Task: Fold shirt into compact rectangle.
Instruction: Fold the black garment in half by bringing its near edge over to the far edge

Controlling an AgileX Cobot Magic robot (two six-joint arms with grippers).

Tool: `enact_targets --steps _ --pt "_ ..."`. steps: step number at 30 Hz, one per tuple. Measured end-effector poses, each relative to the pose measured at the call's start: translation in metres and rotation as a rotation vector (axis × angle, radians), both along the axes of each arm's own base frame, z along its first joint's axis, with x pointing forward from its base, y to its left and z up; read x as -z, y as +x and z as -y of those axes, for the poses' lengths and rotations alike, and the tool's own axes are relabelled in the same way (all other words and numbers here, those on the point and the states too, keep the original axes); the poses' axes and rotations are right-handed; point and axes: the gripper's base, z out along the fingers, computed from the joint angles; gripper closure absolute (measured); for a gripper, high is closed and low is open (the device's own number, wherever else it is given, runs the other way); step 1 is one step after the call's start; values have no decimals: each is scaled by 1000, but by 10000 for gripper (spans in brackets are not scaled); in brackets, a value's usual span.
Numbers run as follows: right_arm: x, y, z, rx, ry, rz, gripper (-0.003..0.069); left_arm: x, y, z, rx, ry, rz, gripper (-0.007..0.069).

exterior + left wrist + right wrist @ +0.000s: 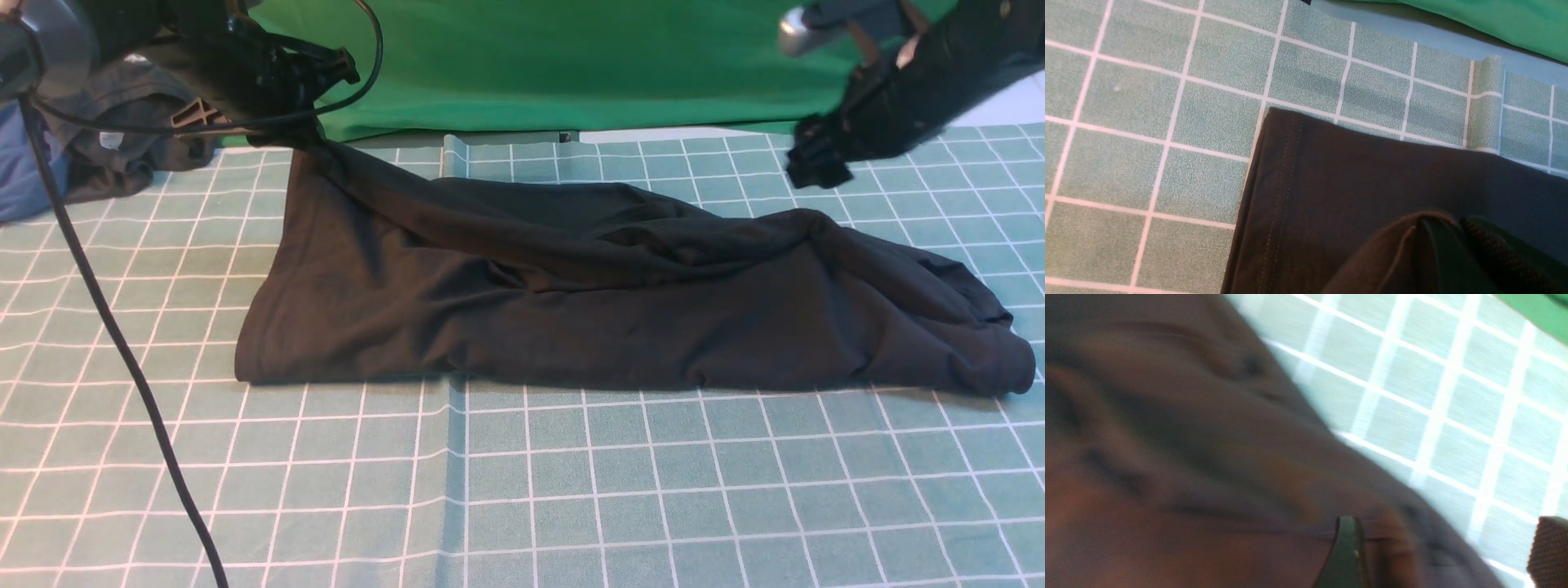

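Observation:
The black shirt point(571, 310) lies in a long, rumpled band across the green checked cloth, its right end bunched up. My left gripper point(304, 131) is shut on the shirt's far left corner and holds it a little above the table. In the left wrist view the hemmed edge of the shirt point(1331, 183) hangs below the left gripper point(1455, 222), with fabric pinched between the pads. My right gripper point(812, 163) hovers above the shirt's right end. In the right wrist view the right gripper point(1447, 555) is open with nothing between its fingers point(1549, 547), and the shirt point(1188, 457) lies blurred below.
A dark grey garment point(122, 122) and a blue garment point(20, 171) lie at the far left. A green backdrop point(571, 57) hangs along the back edge. A black cable point(122, 351) runs down the left side. The checked cloth point(653, 490) stretches toward the front.

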Motion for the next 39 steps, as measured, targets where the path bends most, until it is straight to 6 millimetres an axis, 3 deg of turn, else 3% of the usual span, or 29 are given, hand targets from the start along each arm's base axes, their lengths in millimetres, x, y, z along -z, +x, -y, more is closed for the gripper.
enact_targets --steps 6,11,21,24,25,26,27,29,35,39 --pt "28 -16 -68 -337 -65 -20 192 0 0 2 19 -9 -1 613" --pt "52 -15 -95 -399 -79 12 196 0 -1 2 36 1 -9 613" --pt "89 -6 -100 -396 -94 -11 215 1 -1 2 47 8 -11 613" --pt "94 -5 -101 -414 -106 -13 347 1 -1 2 49 9 -11 613" --pt "94 -5 -101 -416 -107 -13 474 1 -1 2 52 11 -9 613" --pt "94 -5 -101 -416 -107 -13 490 1 -1 2 52 11 -9 613" --pt "93 -4 -100 -414 -107 -6 568 1 -1 2 55 13 -9 613" --pt "83 -1 -97 -404 -102 17 622 0 -1 2 61 18 -4 613" --pt "42 17 -81 -349 -75 136 634 -6 4 1 54 24 54 613" --pt "35 30 -76 -313 -65 215 635 -5 9 1 45 26 95 613"
